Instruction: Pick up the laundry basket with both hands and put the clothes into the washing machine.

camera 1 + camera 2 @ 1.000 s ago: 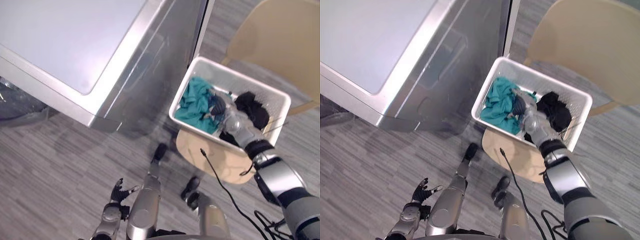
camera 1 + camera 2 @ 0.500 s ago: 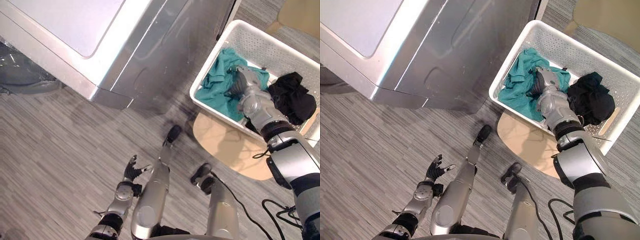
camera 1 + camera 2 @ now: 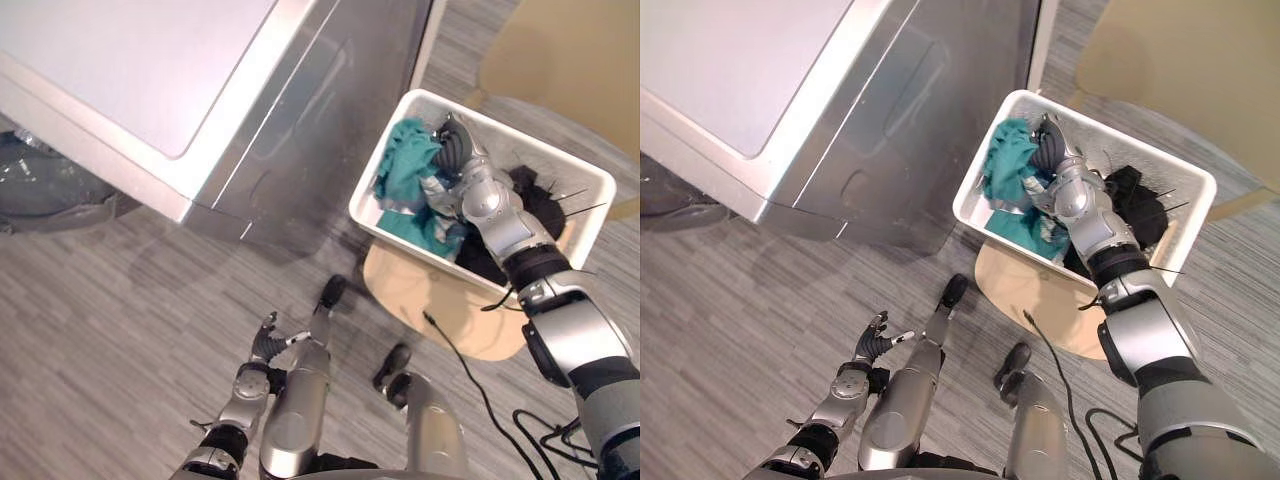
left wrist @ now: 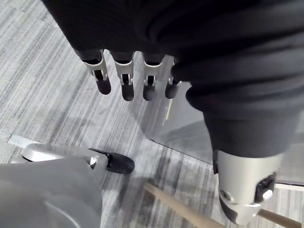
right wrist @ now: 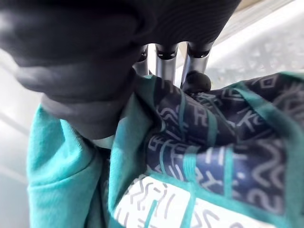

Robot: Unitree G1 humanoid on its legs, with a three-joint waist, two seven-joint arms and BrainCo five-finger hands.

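Right robot hand (image 3: 458, 160): fingers curled round teal garment (image 3: 405, 165), still in the pile in laundry basket (image 3: 372, 175), 2 o'clock.
Left robot hand (image 3: 268, 345): slack, empty, 7 o'clock.
Meaning: likely first piece heading for washing machine (image 3: 150, 80), 10 o'clock.

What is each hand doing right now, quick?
Left hand: open, holding nothing.
Right hand: shut on the teal clothes in the laundry basket.

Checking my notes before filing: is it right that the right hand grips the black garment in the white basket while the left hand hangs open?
Not quite: the right hand grips the teal garment, not the black garment beside it in the white basket, as the right wrist view shows. The left hand does hang open.
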